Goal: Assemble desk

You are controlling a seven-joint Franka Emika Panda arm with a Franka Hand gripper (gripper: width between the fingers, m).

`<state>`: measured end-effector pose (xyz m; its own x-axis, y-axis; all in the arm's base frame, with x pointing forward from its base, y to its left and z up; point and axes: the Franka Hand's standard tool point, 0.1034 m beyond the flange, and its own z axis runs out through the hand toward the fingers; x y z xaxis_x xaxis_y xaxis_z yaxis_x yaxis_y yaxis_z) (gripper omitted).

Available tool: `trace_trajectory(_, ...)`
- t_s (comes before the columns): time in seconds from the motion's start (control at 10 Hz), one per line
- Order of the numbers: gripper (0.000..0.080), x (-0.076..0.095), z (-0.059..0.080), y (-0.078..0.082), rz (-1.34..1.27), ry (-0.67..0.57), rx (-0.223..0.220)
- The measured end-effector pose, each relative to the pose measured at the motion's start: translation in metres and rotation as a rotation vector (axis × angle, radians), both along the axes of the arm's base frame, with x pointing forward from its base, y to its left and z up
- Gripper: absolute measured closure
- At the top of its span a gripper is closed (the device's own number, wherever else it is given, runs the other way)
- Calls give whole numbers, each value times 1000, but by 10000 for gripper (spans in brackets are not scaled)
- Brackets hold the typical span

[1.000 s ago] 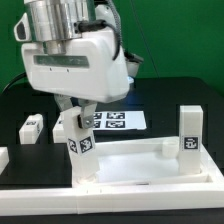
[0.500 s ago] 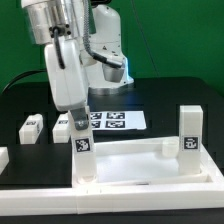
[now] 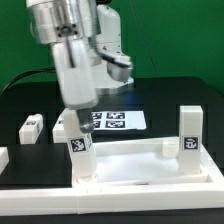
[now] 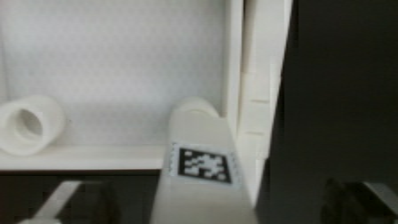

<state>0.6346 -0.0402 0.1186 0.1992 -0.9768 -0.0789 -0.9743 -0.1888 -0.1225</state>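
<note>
Grey fingers (image 4: 63, 200) of the gripper (image 4: 210, 192) stand spread on either side of the upright leg (image 4: 205, 150), not touching it. Just below, this white, tagged square leg sits in a corner socket of the rimmed tabletop (image 3: 150, 172). The grip should close squarely on its flat faces and keep it vertical.

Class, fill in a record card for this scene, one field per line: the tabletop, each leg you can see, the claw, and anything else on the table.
tabletop: white tray, rim up, on the black table
left leg: upright in a near corner, exterior view's left
right leg: upright, exterior view's right
loose leg: lying on the table, apart from the tabletop
socket: round, empty
claw: open, over the left leg, not gripping it
marker board: flat, behind the tabletop
</note>
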Motion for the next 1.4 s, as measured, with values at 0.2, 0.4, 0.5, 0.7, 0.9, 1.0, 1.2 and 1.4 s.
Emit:
trace_trajectory(0.2, 156, -1, -2, 11, 422, -29, -62)
trace_trajectory(0.4, 151, -4, -6, 9, 571, -48, -82)
trace_trajectory(0.5, 151, -4, -6, 9, 669, -57, -93)
trace_trajectory(0.7, 151, -10, -6, 0, 724, -62, -90)
trace_trajectory(0.9, 151, -17, -7, -6, 717, -55, -87)
trace_trajectory(1.0, 151, -14, -5, -10, 713, -60, -92)
trace_trajectory(1.2, 151, -8, -1, -13, 779, -72, -109)
trace_trajectory(1.4, 151, 13, 12, -13, 882, -140, -168)
